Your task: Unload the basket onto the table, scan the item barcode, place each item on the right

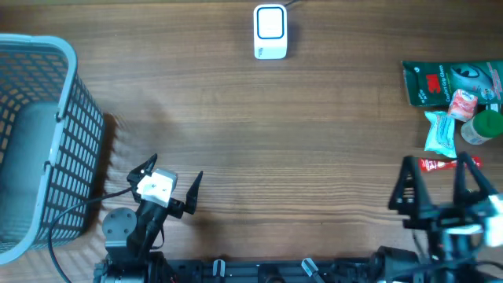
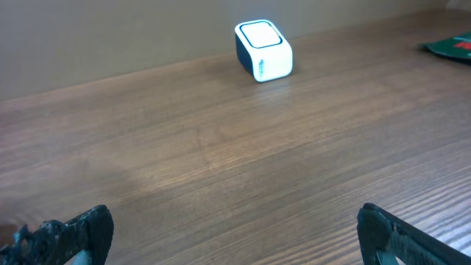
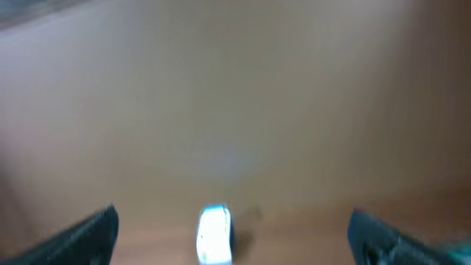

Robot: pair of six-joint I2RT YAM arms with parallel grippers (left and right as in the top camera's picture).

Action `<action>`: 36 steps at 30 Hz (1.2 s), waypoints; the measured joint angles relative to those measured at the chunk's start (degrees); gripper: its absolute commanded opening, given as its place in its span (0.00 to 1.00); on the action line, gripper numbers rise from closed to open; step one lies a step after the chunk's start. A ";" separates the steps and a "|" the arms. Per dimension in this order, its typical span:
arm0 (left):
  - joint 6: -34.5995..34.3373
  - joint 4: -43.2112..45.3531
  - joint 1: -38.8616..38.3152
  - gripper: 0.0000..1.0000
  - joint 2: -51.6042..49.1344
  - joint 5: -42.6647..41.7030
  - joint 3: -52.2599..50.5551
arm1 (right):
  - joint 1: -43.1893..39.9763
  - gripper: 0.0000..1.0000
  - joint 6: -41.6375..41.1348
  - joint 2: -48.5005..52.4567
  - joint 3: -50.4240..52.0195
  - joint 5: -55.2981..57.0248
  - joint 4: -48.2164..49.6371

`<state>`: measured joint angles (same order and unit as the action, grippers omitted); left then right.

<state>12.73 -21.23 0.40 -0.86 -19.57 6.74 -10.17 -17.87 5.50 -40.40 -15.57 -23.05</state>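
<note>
While both arms sit at my edge of the table (image 1: 299, 134), I'm taking the white scanner (image 1: 270, 31) as my marker. It stands alone on the far side with its window facing up.

Left gripper (image 1: 177, 166): nearer me than the scanner and off to its left, jaws spread wide, nothing between them. From the left wrist, the gripper (image 2: 235, 243) shows only bare wood between its fingertips, and the scanner (image 2: 263, 50) is well ahead.

Right gripper (image 1: 436, 161): nearer me than the scanner and far to its right, jaws also released. The items to scan are heaped far right of the scanner: a green pouch (image 1: 440, 82), a pale blue packet (image 1: 440, 132), a green-capped bottle (image 1: 486, 126) and a red sachet (image 1: 440, 164). The sachet is the one closest to me, and from overhead it lies across the gap between the right fingertips. The gripper is high above it, not touching it.

The right wrist view is badly blurred. I can make out the gripper (image 3: 235, 239) open and the scanner (image 3: 215, 234) as a pale blob low in the frame.

A blue-grey basket (image 1: 78, 149) stands far left of the scanner.
</note>
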 measured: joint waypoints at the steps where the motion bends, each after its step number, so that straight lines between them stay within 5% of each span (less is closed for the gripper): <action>1: 0.00 0.09 0.00 1.00 -0.02 -0.04 -0.02 | 0.92 1.00 0.20 -2.64 6.14 -0.72 5.11; 7: 0.00 0.02 0.00 1.00 0.02 -0.07 -0.04 | 4.52 1.00 4.57 -4.31 30.25 -0.20 25.86; 12: 0.00 0.07 0.00 1.00 0.02 -0.04 -0.07 | 4.52 1.00 6.23 -4.39 39.78 0.22 28.48; 36: -0.15 1.70 -0.02 1.00 0.02 0.63 -0.24 | 6.34 1.00 6.49 -4.50 40.04 4.26 23.69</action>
<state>12.58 -19.53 0.38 -0.84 -18.94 6.50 -3.84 -11.38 0.99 -0.36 -11.31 0.64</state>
